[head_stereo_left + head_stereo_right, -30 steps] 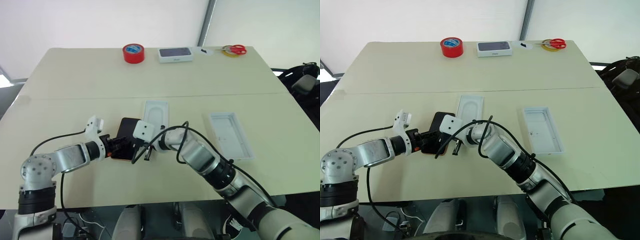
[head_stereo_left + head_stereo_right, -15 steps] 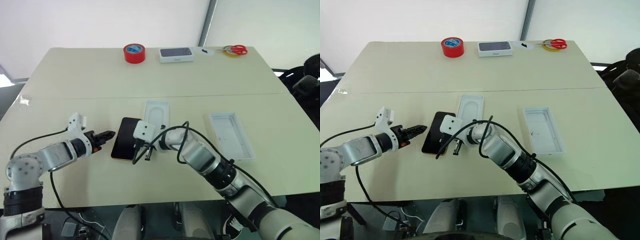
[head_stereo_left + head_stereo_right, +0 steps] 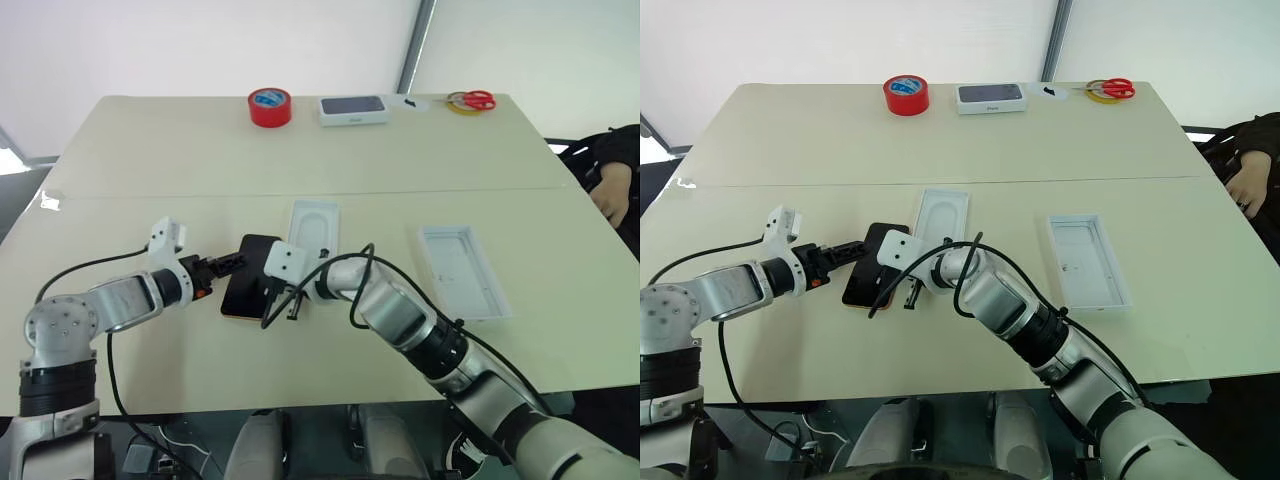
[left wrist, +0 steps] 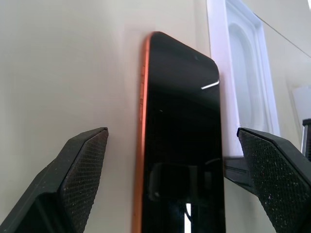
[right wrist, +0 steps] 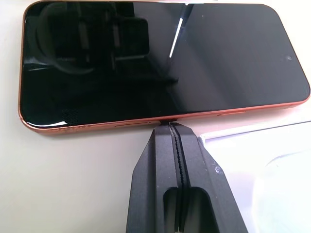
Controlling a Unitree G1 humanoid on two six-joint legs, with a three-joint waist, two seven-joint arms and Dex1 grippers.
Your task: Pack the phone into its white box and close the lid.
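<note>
phone (image 3: 246, 290): lies flat on the table (image 3: 150, 150), black screen up, orange rim showing, near the front edge and touching or just beside the shallow white tray.
left gripper (image 3: 228, 265): black fingers (image 4: 80, 170) spread wide, one on either side of the phone's near end, touching neither edge in the left wrist view.
right gripper (image 5: 173, 127): fingers pressed together with nothing between them, tips right at the phone's long orange edge; contact cannot be told for sure.
white tray (image 3: 312, 230): shallow, with an oval recess, lying just beyond the phone on its right side.
white box (image 3: 460, 270): open tray on the right half of the table, well apart from the phone, nothing inside it.
far edge of table: a red tape roll (image 3: 268, 106), a white box with a dark top (image 3: 352, 109), and red-handled scissors (image 3: 472, 99) on a yellow ring.
person's hand (image 3: 612, 192): resting at the right edge of the scene, off the table.
</note>
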